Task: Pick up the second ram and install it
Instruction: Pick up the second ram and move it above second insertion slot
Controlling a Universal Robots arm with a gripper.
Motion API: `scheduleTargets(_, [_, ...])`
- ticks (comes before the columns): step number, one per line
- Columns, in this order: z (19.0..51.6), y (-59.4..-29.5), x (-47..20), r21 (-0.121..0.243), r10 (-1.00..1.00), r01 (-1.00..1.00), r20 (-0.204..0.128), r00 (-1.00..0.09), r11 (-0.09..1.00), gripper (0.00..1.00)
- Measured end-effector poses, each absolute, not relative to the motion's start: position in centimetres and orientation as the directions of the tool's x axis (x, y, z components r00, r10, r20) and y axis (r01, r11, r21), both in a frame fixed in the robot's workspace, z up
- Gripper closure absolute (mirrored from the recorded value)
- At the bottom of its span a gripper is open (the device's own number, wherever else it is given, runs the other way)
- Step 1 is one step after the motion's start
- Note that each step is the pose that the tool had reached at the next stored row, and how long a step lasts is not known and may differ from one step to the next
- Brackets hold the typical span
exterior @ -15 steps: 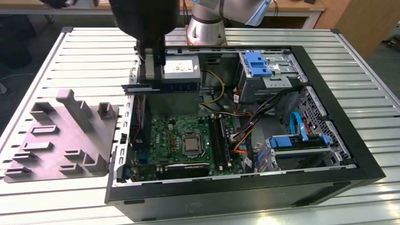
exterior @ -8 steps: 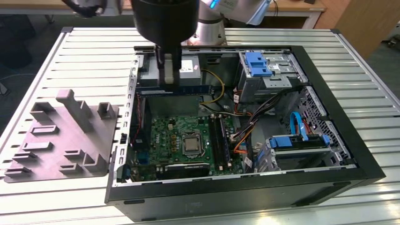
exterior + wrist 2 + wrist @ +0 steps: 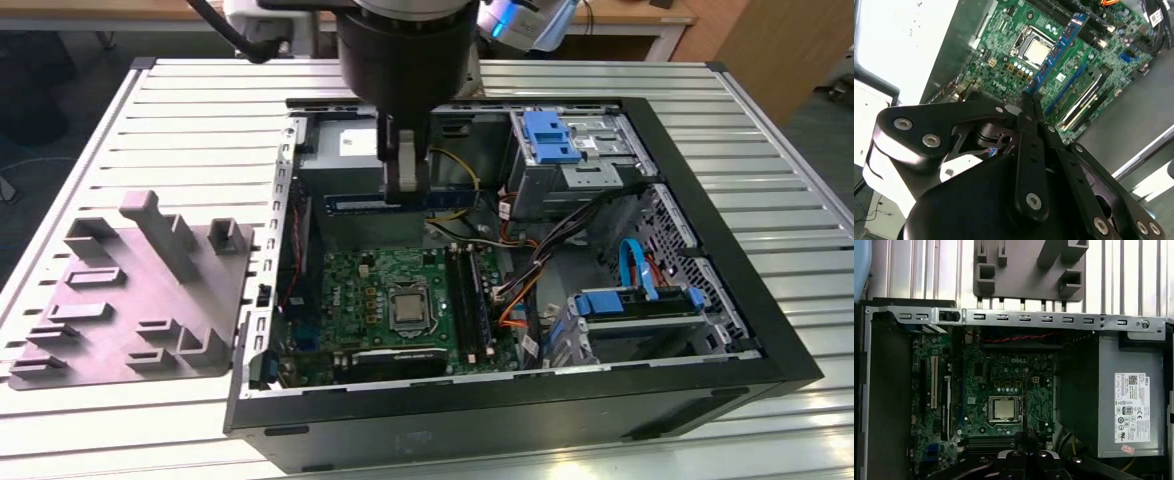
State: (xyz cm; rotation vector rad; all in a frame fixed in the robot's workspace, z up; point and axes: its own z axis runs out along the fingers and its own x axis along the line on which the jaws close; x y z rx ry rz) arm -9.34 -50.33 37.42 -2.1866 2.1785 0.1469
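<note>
Dark second ram (image 3: 360, 203) clamped edgewise in our claw (image 3: 402, 186), fingers closed tight on it, held above the green motherboard (image 3: 387, 300) inside the open computer case (image 3: 721, 300), on the slatted counter (image 3: 134, 130)

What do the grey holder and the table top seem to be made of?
The grey holder looks like matte plastic: dull, even grey, blocky ribs. The table top looks like bare metal, perhaps aluminium: pale, faintly shiny parallel slats.

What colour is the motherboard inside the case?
The motherboard is green; the second wrist view shows it best.
</note>
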Motion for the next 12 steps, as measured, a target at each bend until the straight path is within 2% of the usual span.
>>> scheduleTargets(12, [36.2,-50.3,-8.7,0.031,-0.995,-1.000,-0.102,0.004,-0.007,0.89])
